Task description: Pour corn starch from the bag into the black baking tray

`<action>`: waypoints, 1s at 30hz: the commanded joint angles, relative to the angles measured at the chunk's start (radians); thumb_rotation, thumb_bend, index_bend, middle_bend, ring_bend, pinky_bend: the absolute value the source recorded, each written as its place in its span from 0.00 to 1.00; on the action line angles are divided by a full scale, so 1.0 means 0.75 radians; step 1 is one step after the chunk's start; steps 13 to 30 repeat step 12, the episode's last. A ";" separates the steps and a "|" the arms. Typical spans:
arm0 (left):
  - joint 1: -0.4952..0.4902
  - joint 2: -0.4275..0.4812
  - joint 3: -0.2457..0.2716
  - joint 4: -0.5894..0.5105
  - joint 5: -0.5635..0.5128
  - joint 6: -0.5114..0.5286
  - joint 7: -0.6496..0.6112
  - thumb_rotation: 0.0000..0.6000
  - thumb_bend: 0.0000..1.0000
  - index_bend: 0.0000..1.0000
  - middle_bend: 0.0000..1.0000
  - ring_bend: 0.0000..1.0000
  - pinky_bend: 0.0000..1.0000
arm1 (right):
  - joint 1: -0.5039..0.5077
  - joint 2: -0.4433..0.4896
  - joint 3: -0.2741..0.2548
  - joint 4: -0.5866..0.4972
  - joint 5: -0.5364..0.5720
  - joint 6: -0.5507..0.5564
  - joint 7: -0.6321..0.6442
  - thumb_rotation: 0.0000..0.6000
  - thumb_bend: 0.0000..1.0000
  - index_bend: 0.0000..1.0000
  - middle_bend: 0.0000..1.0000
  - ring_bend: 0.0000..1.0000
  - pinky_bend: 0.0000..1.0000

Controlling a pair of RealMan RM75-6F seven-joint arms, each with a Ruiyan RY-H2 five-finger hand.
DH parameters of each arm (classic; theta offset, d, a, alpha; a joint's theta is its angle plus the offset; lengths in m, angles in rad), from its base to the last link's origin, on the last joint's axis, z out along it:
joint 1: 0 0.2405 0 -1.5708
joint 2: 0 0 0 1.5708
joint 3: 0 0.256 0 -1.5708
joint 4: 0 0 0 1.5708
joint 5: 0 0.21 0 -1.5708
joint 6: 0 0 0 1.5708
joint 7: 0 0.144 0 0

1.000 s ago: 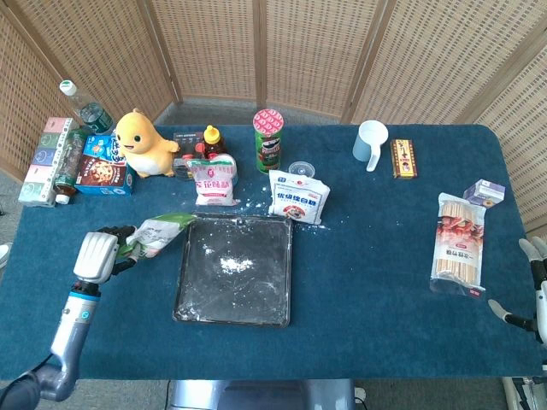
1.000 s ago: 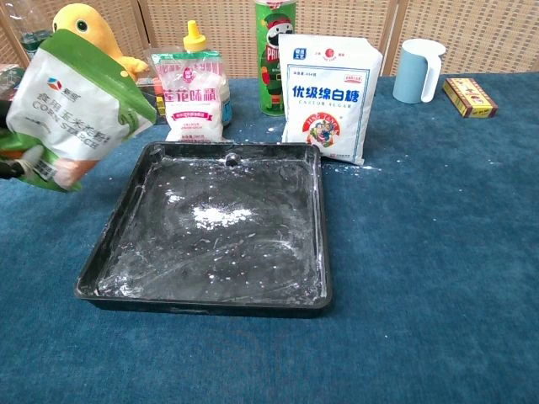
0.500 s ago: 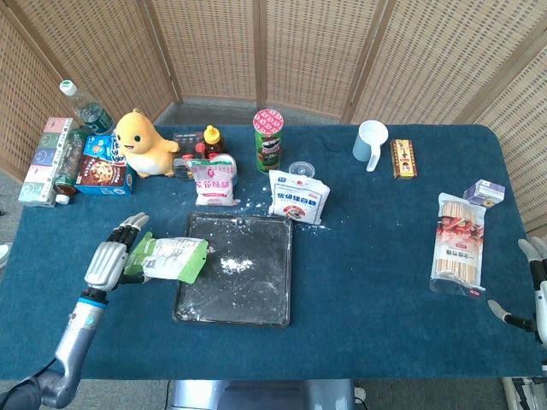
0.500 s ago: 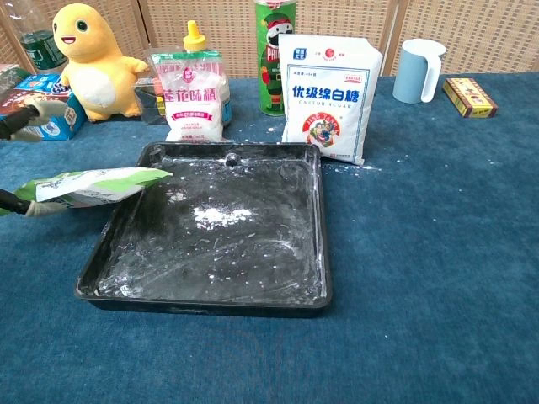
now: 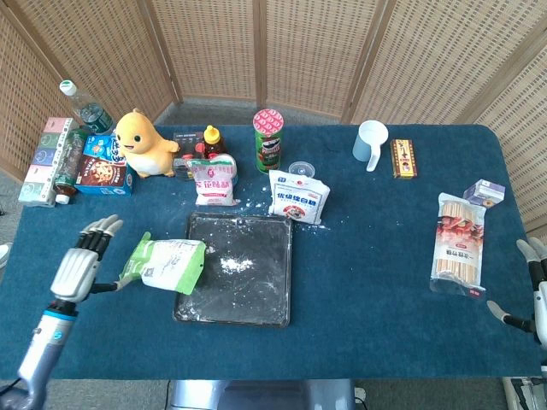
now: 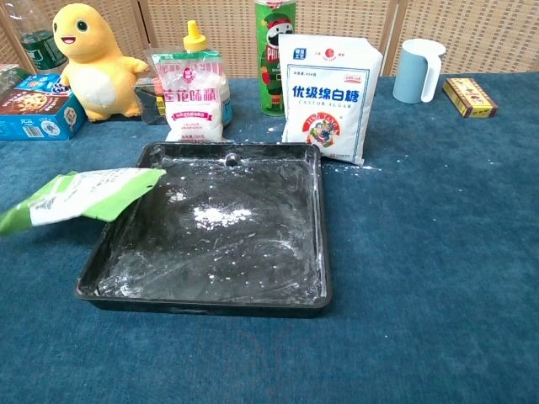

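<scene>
The green and white corn starch bag (image 5: 166, 264) lies flat, its right end resting over the left rim of the black baking tray (image 5: 256, 282). The chest view shows the corn starch bag (image 6: 80, 195) propped on the baking tray (image 6: 278, 244). A small heap of white powder (image 5: 229, 264) sits in the tray's middle. My left hand (image 5: 77, 269) is open to the left of the bag, fingers spread, apart from it. At the frame's right edge my right hand (image 5: 534, 286) hangs open off the table.
Behind the tray stand a sugar bag (image 5: 298, 196), a pink and white MSG bag (image 5: 214, 179), a green chips can (image 5: 268, 141) and a yellow plush toy (image 5: 143, 143). Boxes and bottles (image 5: 73, 158) crowd the far left. A cup (image 5: 369, 142) and a chopstick packet (image 5: 459, 243) sit to the right.
My left hand lowered the bag from a raised tilt onto the tray's left rim, let go of it, and drew back to the left.
</scene>
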 commanded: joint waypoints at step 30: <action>0.181 0.448 -0.007 -0.647 -0.265 0.021 0.567 1.00 0.00 0.00 0.00 0.02 0.04 | -0.009 -0.003 0.002 -0.001 -0.014 0.030 -0.011 1.00 0.05 0.00 0.00 0.00 0.00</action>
